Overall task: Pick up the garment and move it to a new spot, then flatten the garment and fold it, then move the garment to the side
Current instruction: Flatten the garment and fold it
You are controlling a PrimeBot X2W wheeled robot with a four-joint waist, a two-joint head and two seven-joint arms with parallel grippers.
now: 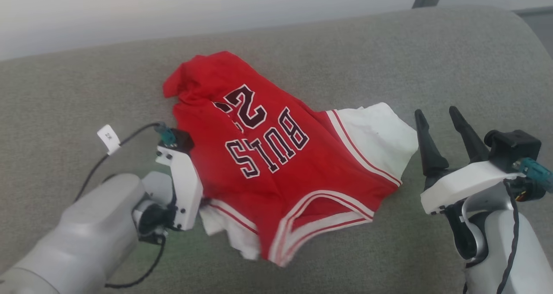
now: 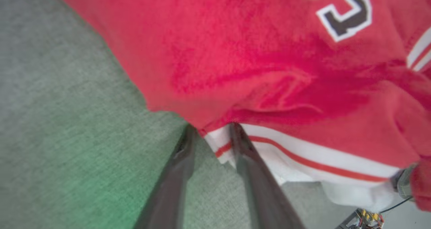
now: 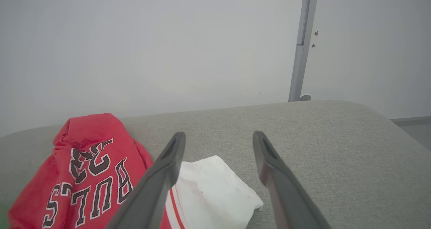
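Head view: the red jersey-style shirt with white short sleeves and black "BULLS 23" lettering [image 1: 276, 177] lies crumpled at the middle of a grey woven upholstered cushion [image 1: 389, 56]. Its lettering is upside down, and one white sleeve spreads toward 3 o'clock. Bare cushion lies on every side of the shirt, widest toward 9 and 3 o'clock. The cushion's far edge runs along 12 o'clock against a pale wall [image 1: 173, 8], and its corner rounds off at 2 o'clock.

The left end effector [image 2: 212, 129], at 8 o'clock, reaches in under the shirt's edge. The right end effector [image 1: 434, 112], at 4 o'clock, stands wide open and empty, just beside the white sleeve.

The left wrist view shows what the head view hides. The two dark fingers [image 2: 183, 161] are narrowly apart with the red-and-white striped trim between them and their tips under a red fold. Whether they pinch the cloth I cannot tell. The right wrist view adds a grey upright post [image 3: 301, 54] at 1 o'clock, beyond the cushion.
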